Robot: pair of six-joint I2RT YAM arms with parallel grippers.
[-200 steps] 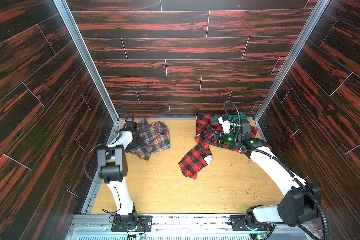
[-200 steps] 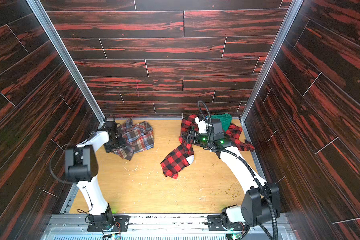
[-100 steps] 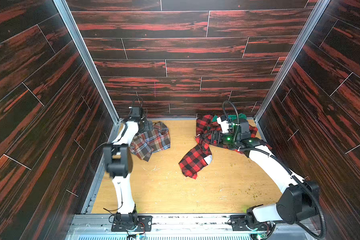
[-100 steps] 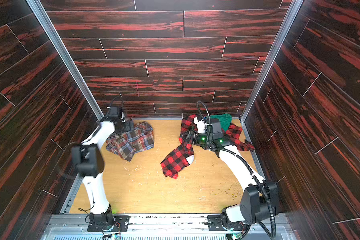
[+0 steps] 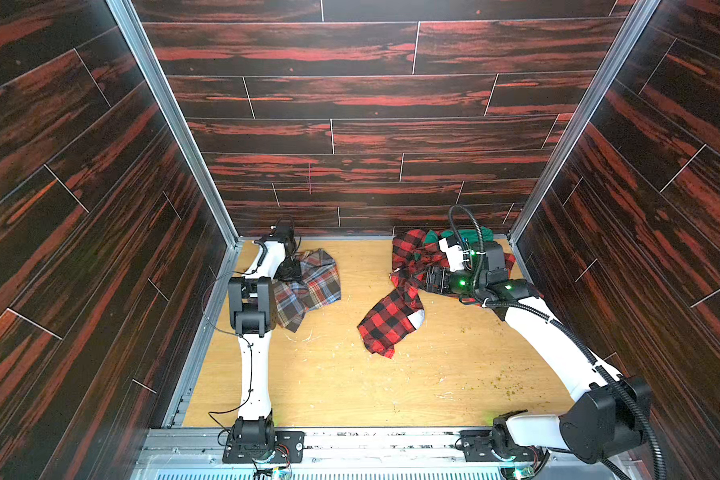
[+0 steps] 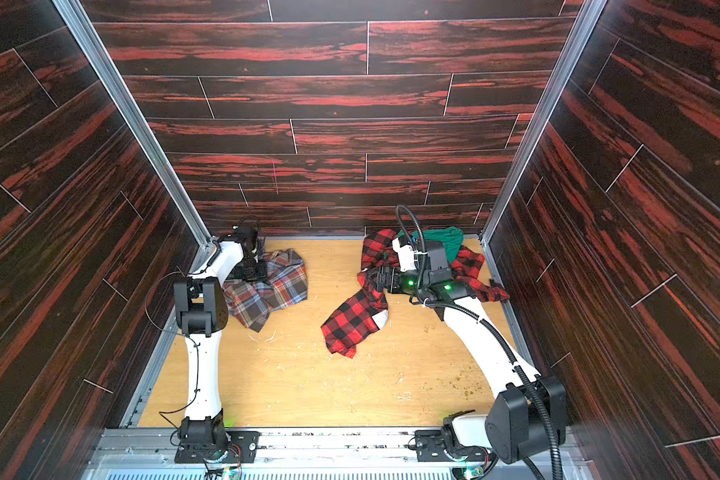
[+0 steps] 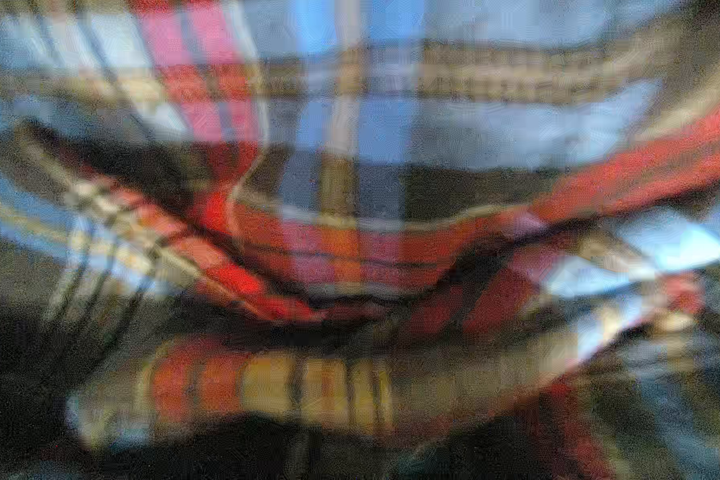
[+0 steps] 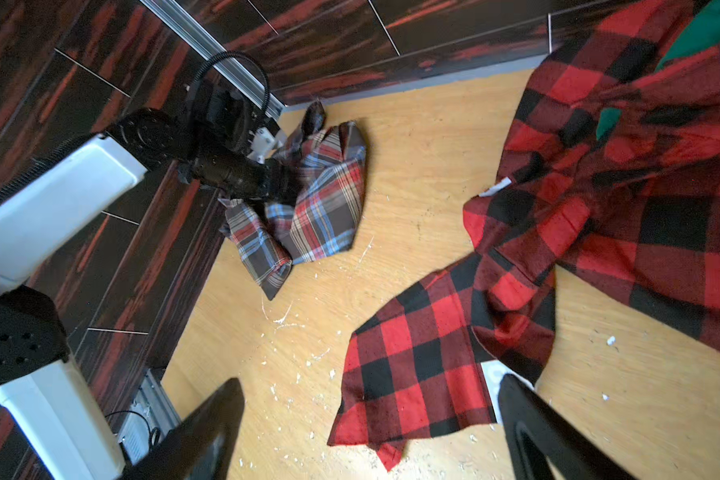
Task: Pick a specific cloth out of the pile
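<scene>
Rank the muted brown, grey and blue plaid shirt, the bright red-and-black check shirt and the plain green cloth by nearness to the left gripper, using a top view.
1. Muted plaid shirt: at the left gripper, far-left corner.
2. Red-and-black check shirt: right of centre, apart from that gripper.
3. Green cloth: far-right corner, tucked into the check shirt.

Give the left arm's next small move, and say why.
Probably close the left hand and lift a little: it is buried in the plaid shirt, whose folds fill its wrist view, and that shirt lies apart from the pile.
</scene>
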